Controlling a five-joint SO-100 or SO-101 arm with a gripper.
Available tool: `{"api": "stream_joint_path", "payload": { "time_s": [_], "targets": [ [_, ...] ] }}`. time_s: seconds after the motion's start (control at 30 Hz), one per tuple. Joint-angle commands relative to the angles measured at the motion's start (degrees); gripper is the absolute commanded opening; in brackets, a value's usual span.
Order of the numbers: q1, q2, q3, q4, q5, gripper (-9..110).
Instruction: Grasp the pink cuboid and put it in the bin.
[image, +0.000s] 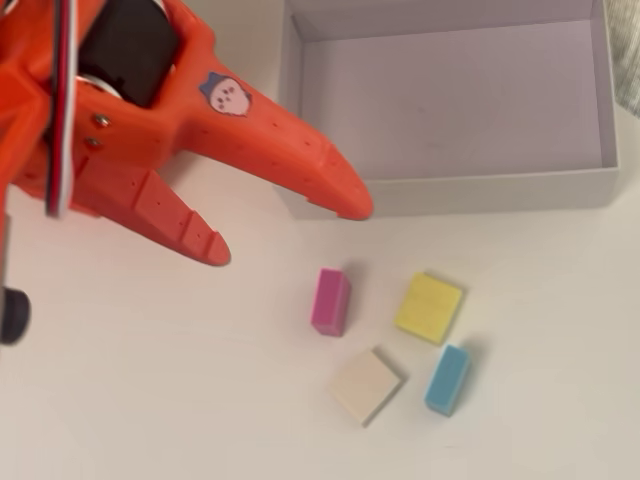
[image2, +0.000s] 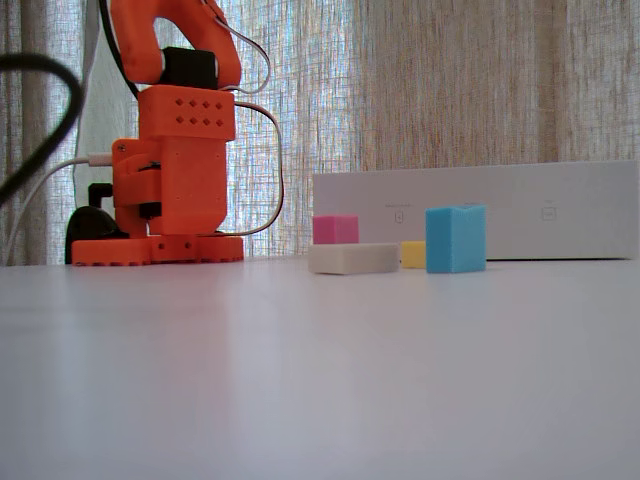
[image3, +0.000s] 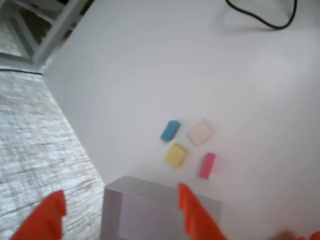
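Observation:
The pink cuboid lies on the white table in front of the bin, apart from the other blocks. It also shows in the fixed view and the wrist view. My orange gripper is open and empty, raised above the table to the upper left of the cuboid in the overhead view, one fingertip over the bin's near corner. In the wrist view the gripper straddles the bin's wall. The fixed view shows the bin behind the blocks and hides the gripper.
A yellow block, a light blue block and a cream block lie close to the right of the pink one. The arm's base stands at the left. A black cable lies far across the table.

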Motion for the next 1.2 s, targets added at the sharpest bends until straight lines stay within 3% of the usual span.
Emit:
{"api": "stream_joint_path", "payload": {
  "time_s": [0.0, 0.27, 0.5, 1.17],
  "targets": [
    [-0.26, -0.79, 0.79, 0.18, -5.45, 27],
    [-1.58, 0.88, 19.25, -1.93, -7.12, 27],
    [-0.35, 2.99, 37.35, -13.80, -6.68, 24],
    [1.05, 0.09, 50.27, -28.13, -6.33, 22]
  ]
}}
